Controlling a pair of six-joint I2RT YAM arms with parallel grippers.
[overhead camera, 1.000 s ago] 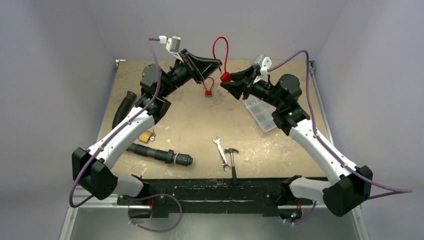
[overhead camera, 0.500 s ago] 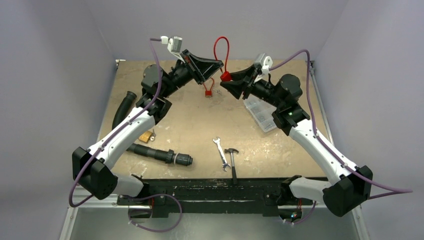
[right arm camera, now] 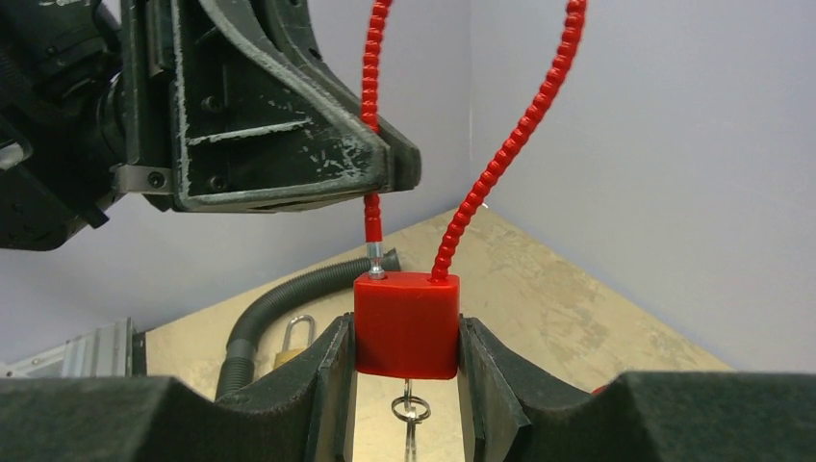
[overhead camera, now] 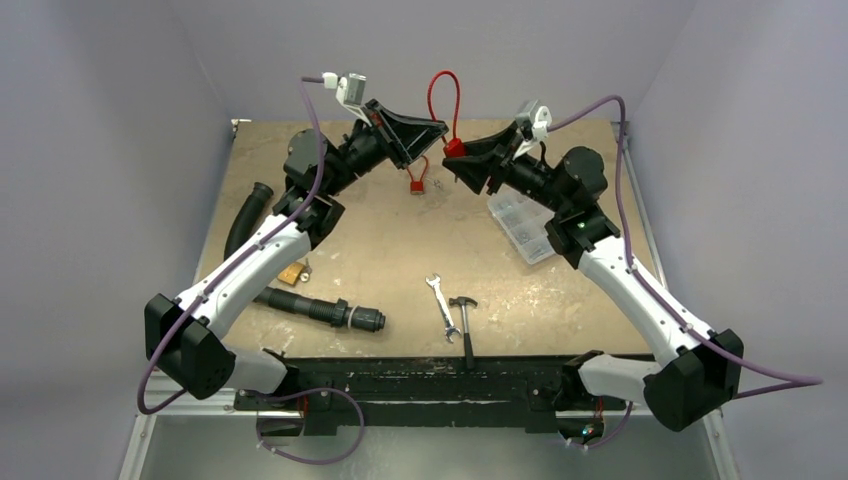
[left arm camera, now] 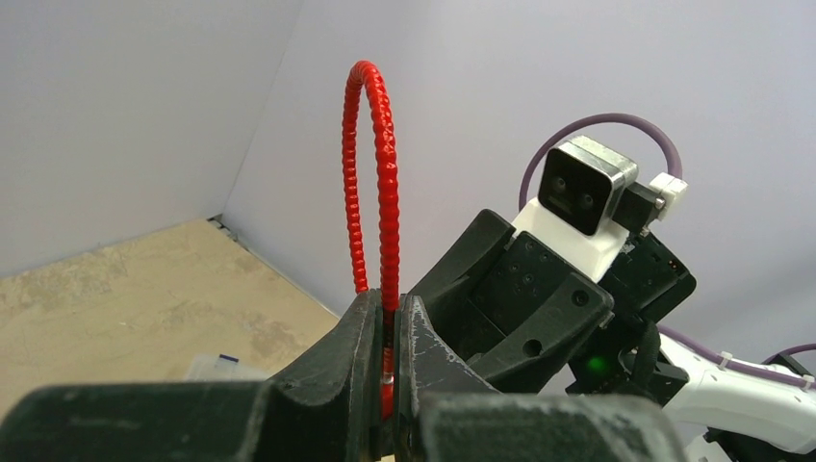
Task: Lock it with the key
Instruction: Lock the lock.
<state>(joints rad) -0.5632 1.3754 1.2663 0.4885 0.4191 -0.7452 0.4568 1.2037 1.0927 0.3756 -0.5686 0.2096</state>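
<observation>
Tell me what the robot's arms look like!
The left arm and right arm are white with black joints. A purple cable runs along each. The left tool and right tool are black wedges with pale scuffs, each topped by a camera.

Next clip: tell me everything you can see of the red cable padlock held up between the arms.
The red cable padlock has a blocky, plastic-looking body, upright in the air and clamped by its sides in the right end effector. Its ribbed red cable arches upward; one end joins the body, the metal-tipped end meets its top, seating unclear. The left end effector pinches that leg.
</observation>
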